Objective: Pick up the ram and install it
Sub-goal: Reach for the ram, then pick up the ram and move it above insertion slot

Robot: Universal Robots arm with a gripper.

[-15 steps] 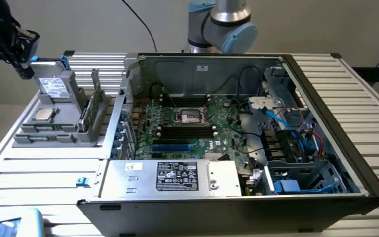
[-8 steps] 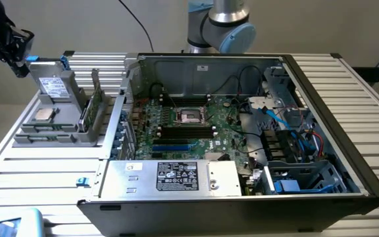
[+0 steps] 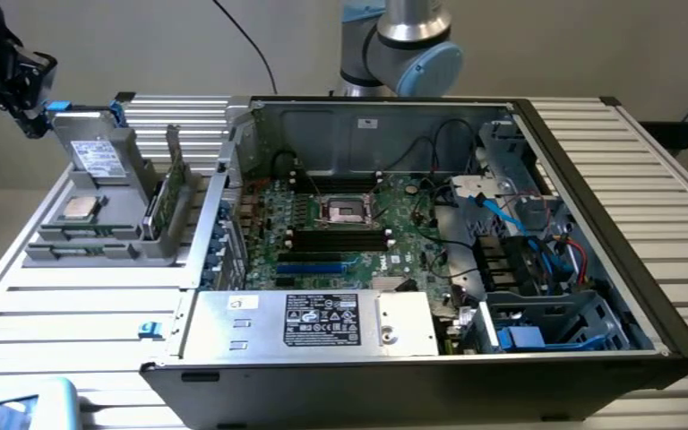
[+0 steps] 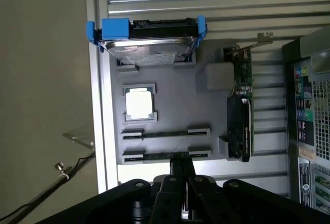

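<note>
The fingers (image 4: pixel 176 166) are pressed shut against each other, and nothing is gripped between them. In the wrist view their tips are lined up with the ram (image 4: pixel 154 156), which is seen edge-on as a thin greenish strip standing between two grey clips of a grey tray (image 4: pixel 170 95); whether the tips touch it cannot be told from that view. A second, darker strip is held in the parallel pair of clips just beside it. Beyond these, a square silver processor chip (image 4: pixel 139 104) is seated in its own recess, and past it a hard drive (image 4: pixel 149 48) is held in blue brackets (image 4: pixel 114 29). An expansion card (image 4: pixel 243 79) with a green board is stood along the tray's side nearest the computer case (image 3: pixel 356 134). In the exterior view the fingers' black housing is seen at the upper left of the frame, raised above the far corner of the tray and clear of its contents, while the tray is placed at the middle left, on a white slatted surface (image 3: pixel 69 313). The open case is set at the centre of the frame, just beside the tray, with the green motherboard (image 3: pixel 410 224) exposed, long black slots (image 3: pixel 341 237) lying across its middle and a silver power supply (image 3: pixel 308 321) at its near edge. The arm (image 3: pixel 407 40) is seen at the top centre, behind the case.
</note>
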